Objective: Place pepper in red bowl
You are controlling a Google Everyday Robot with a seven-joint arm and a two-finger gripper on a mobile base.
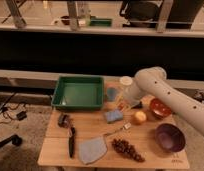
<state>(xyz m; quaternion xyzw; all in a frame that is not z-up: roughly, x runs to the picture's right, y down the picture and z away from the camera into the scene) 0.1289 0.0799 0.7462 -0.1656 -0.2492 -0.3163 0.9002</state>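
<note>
My gripper [124, 106] is raised above the table, at the pepper [121, 106]; grip state unclear. Next: carry it right to the red bowl [159, 108].

Pincer [124, 103] low beside blue sponge [114, 116]; yellow fruit [140, 117] stands between it and red bowl [159, 107]

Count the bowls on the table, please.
2: the red bowl at the right edge, the purple bowl nearer the front. The claw is left of the red bowl.
</note>
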